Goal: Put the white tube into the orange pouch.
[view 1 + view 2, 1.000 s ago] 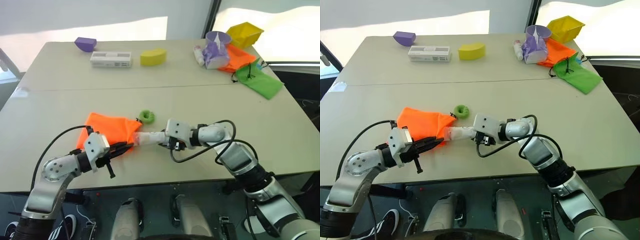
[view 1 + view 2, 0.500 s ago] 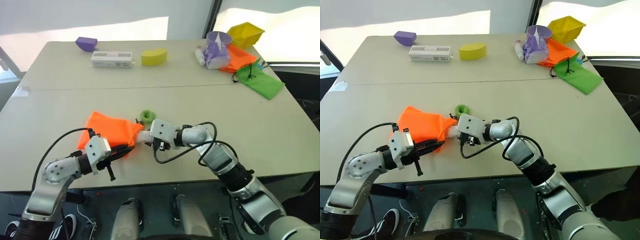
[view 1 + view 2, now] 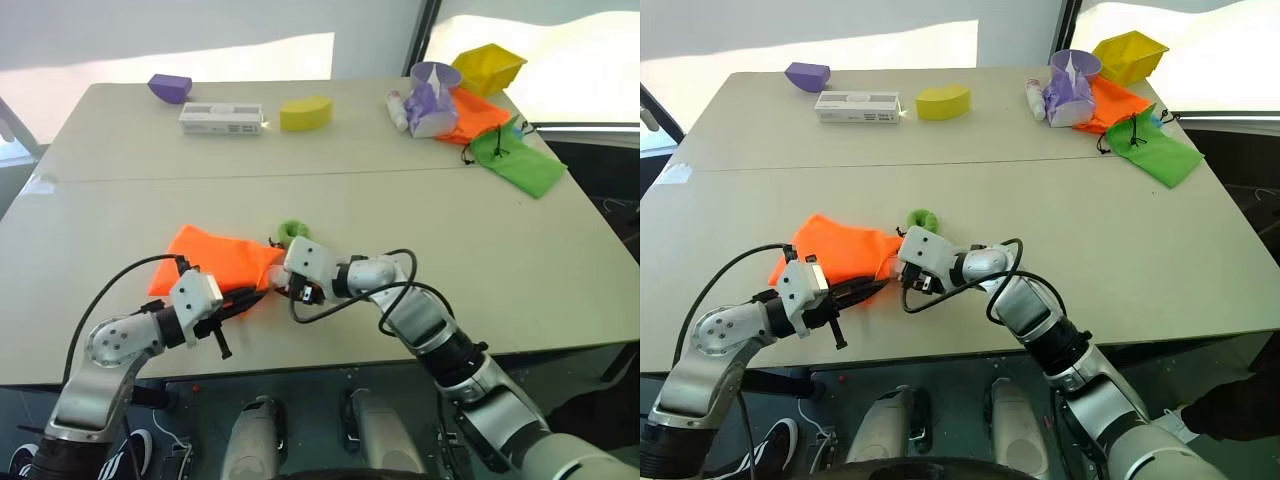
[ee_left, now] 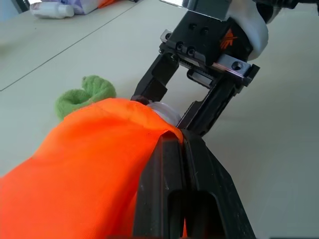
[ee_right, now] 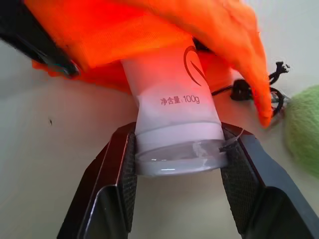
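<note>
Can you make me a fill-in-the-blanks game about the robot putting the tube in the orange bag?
1. The right gripper grips the small white plastic squeeze tube at its ____ end.
2. The tube's other end is tucked inside the bright ____ fabric drawstring pouch.
3. The left gripper pinches the pouch's ____ edge.
4. A fuzzy ____ ball lies beside the pouch.

Missing words: cap; orange; open; green
</note>
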`<control>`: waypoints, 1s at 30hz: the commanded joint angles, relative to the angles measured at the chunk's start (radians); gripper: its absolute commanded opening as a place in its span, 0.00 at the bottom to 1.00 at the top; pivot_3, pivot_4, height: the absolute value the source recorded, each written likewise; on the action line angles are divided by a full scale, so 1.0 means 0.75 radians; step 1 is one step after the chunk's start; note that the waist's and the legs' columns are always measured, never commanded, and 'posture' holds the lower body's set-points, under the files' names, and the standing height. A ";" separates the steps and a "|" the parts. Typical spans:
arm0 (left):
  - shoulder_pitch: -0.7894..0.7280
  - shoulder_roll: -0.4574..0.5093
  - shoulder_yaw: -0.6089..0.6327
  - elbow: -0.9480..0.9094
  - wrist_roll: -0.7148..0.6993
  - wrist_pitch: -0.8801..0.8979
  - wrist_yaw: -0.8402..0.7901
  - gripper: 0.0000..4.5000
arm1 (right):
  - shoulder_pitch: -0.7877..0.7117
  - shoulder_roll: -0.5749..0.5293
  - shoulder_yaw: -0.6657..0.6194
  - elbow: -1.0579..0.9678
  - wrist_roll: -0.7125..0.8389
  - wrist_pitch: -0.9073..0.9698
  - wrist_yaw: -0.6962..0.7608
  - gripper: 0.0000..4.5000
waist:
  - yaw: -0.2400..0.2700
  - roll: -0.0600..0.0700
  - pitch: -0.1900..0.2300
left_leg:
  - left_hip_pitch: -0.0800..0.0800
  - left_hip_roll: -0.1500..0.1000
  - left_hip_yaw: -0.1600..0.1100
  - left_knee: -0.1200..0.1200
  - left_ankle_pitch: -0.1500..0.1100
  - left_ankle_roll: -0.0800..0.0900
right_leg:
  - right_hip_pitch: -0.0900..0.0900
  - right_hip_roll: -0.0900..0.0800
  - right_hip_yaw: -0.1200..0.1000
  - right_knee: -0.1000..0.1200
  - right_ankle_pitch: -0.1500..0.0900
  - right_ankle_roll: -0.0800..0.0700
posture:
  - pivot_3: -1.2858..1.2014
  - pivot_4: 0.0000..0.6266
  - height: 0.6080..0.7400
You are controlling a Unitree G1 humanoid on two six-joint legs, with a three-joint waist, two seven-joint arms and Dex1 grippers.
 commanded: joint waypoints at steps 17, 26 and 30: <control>0.004 0.002 -0.020 -0.055 -0.011 -0.006 0.002 0.00 | -0.031 0.023 0.009 -0.013 0.035 -0.162 0.009 0.98 | 0.001 0.000 0.000 | 0.000 0.000 0.000 0.000 0.000 0.000 | 0.000 -0.001 0.000 0.000 0.000 0.000 | 0.52 0.24 1.00; 0.003 0.005 -0.022 -0.046 -0.012 -0.013 0.001 0.00 | -0.007 -0.275 -0.086 -0.146 0.064 -0.242 0.157 0.98 | 0.005 0.000 0.000 | 0.000 -0.001 0.000 0.000 0.000 0.000 | 0.001 -0.003 0.000 -0.002 0.000 0.000 | 0.52 0.24 1.00; 0.001 0.004 -0.024 -0.040 -0.012 -0.018 -0.005 0.00 | -0.037 -0.322 -0.153 -0.105 0.068 -0.356 0.146 0.98 | 0.003 0.000 0.000 | 0.000 -0.002 0.000 0.000 0.000 0.000 | 0.001 0.000 0.000 -0.002 0.000 0.000 | 0.52 0.24 1.00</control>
